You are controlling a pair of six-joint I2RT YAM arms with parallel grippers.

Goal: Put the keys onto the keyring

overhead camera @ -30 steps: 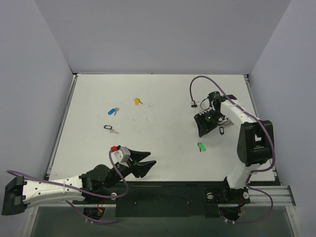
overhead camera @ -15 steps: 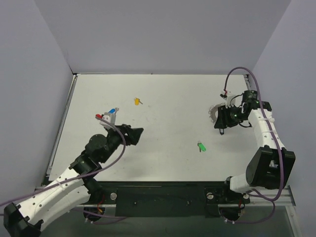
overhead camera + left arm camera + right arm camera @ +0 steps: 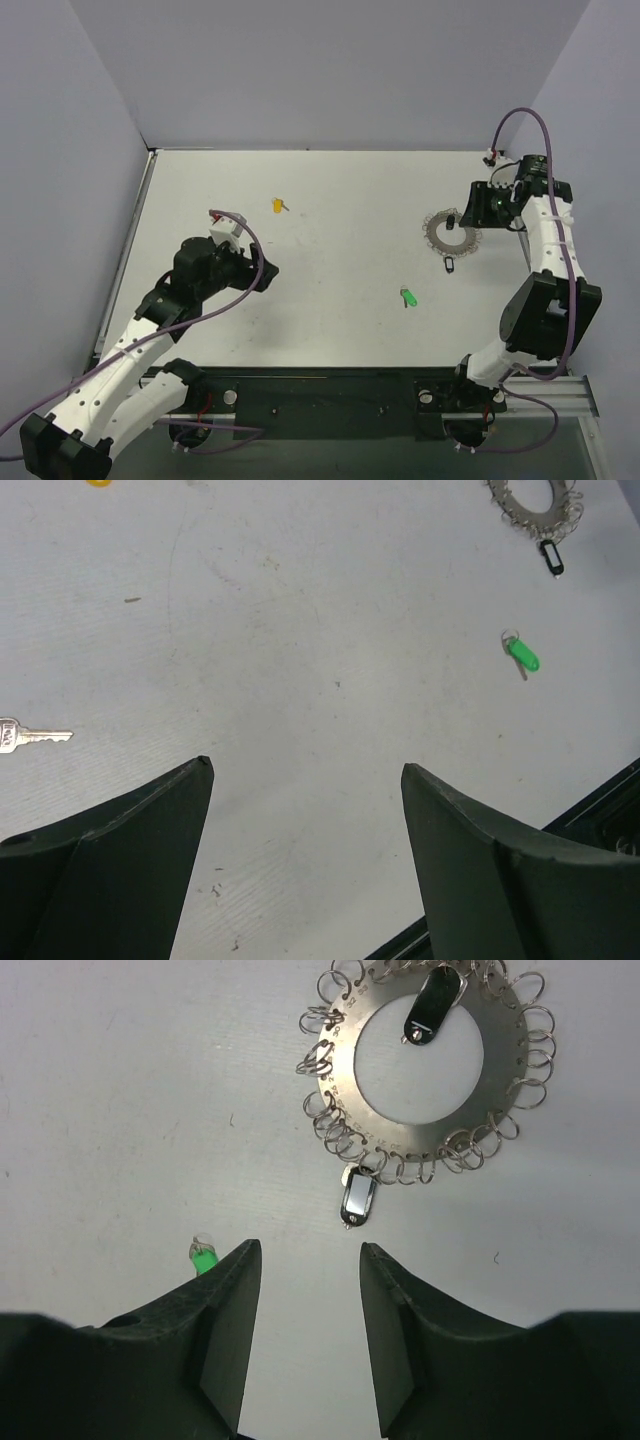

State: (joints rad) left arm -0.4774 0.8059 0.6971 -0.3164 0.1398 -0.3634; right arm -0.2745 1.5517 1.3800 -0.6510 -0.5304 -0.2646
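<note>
Top view: the keyring [image 3: 431,236] lies flat at the right of the table [image 3: 340,180], with the right gripper [image 3: 472,210] just beside its far-right edge. A black-headed key [image 3: 449,266] sits at its near rim. The green-headed key [image 3: 409,297] lies apart, nearer the bases, and a yellow-headed key [image 3: 279,205] is well apart to the left. The left gripper [image 3: 260,272] hangs over the table's left side. Left wrist view: the fingers [image 3: 150,830] are spread wide with nothing between them. A bare silver key blade [image 3: 40,737] lies near the left finger, its head out of frame. Right wrist view: the right gripper's fingers [image 3: 230,1310] are parted and empty, and the green head peeks past the left one. A second black-headed key [image 3: 432,1005] lies across the hoop. The lower one touches a wire loop [image 3: 362,1168]; we cannot tell whether it is threaded. We judge the keys light, thin and prone to skidding on the table. The plastic head is the thicker, grippier hold, and taking it leaves the blade free. The hoop looks stiff, but its loops are springy and the whole ring will likely slide unless its rim is pinned.
</note>
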